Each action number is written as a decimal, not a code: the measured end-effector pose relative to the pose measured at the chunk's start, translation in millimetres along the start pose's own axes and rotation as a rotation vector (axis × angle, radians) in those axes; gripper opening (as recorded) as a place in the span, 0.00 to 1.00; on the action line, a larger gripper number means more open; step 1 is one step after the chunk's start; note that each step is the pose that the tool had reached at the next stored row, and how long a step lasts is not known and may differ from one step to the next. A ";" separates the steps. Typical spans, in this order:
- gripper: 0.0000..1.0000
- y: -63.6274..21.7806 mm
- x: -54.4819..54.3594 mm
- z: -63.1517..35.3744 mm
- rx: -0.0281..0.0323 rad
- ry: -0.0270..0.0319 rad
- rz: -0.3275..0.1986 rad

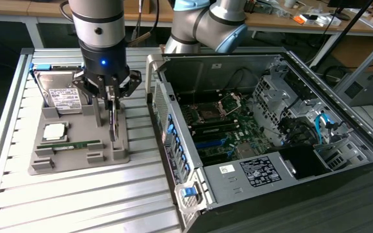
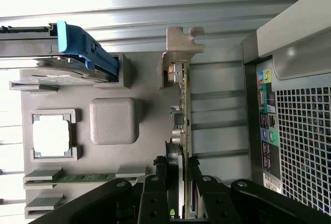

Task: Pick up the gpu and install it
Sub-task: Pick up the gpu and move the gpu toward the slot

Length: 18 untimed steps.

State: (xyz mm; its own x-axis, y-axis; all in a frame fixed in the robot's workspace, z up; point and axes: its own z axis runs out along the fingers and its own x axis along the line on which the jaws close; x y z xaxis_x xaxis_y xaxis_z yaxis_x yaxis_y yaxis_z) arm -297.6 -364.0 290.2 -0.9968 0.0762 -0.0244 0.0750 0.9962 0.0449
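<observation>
The gpu stands on its long edge in a slot of the grey tray, at the tray's side nearest the case. The hand hangs straight down over it from the arm, its fingers closed on the card's upper edge. In the wrist view the gpu is seen edge-on, with its silvery bracket at the far end. The hand is clenched on the card near the other end, one finger pressed against each face. Whether the card's lower edge has left the slot cannot be told.

The tray also carries a hard drive with a white label at its far end, a square processor in a pocket and a green memory stick standing on its long edge near the front. In the wrist view the hard drive has a blue clip on it, and the processor and memory stick sit in their recesses.

The tray rests on a ribbed metal surface. The case lies open on its side at the exterior view's right, just beside the tray, with the motherboard facing up. Its perforated rear panel appears in the wrist view, near the gpu but apart from it.
</observation>
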 end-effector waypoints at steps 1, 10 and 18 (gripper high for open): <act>0.27 0.0 0.0 -0.2 -0.0001 -0.0001 0.000; 0.27 0.2 -0.1 -3.3 -0.0006 -0.0001 0.000; 0.27 0.3 -0.1 -5.9 -0.0014 0.0001 0.000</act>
State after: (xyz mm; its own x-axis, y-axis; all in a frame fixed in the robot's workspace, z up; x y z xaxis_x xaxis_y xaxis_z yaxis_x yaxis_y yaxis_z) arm -297.6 -364.0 296.1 -0.9968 0.0763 -0.0243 0.0751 0.9961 0.0463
